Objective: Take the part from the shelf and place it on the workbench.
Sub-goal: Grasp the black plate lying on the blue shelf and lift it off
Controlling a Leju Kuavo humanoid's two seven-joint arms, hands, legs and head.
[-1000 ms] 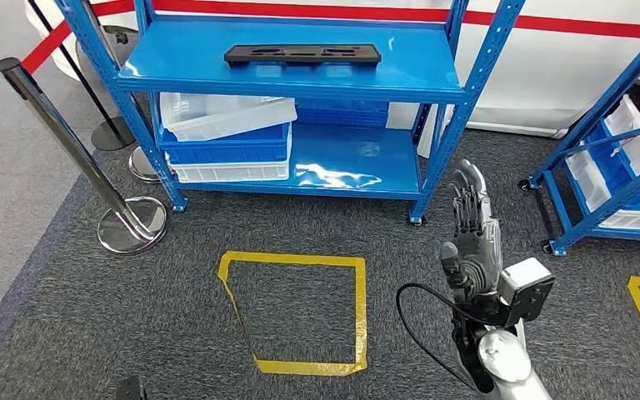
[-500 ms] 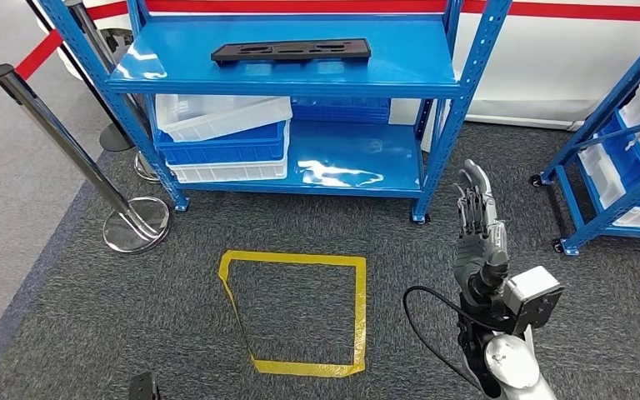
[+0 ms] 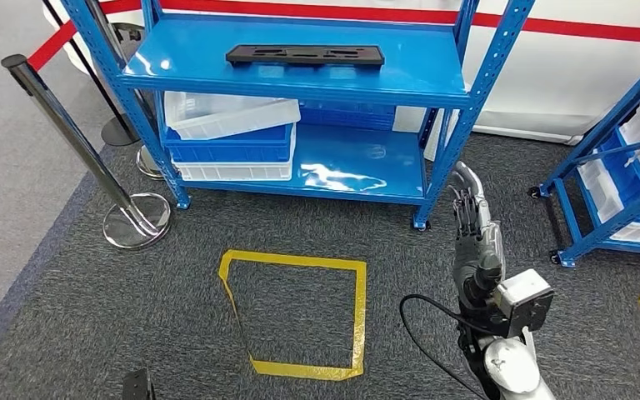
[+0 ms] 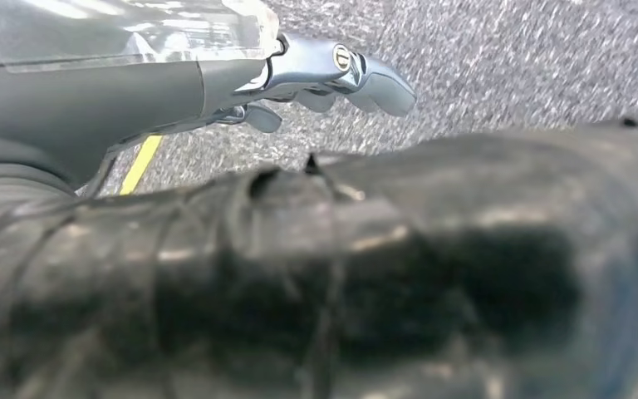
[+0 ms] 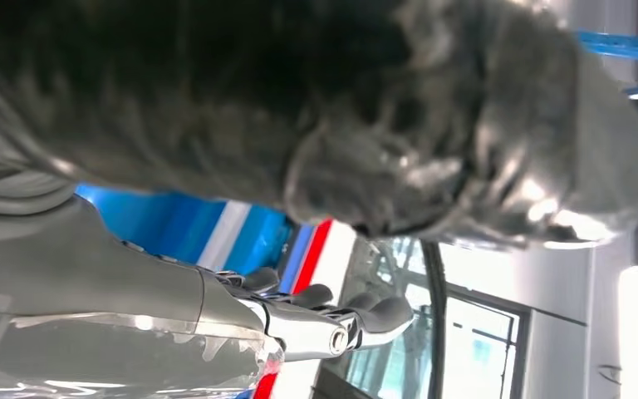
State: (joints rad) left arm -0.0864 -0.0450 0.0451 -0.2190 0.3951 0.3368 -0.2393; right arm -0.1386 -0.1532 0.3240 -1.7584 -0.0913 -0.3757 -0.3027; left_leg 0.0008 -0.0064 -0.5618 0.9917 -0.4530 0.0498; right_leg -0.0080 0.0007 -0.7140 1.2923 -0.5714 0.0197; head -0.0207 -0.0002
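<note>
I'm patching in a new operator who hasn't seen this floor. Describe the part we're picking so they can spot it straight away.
Find the blue shelf rack straight ahead, beyond the yellow floor square. The part lies alone on its top shelf, about midway back. It is a long, flat black piece with cut-outs, unlike the white and blue bins stacked one level below.

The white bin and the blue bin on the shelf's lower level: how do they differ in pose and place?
The white bin lies tilted on top of the stack; the blue bin sits level beneath it. The white bin is translucent and shows its open inside; the blue bin is opaque, its opening covered. Both sit at the left of the lower level of the shelf, below the black part.
</note>
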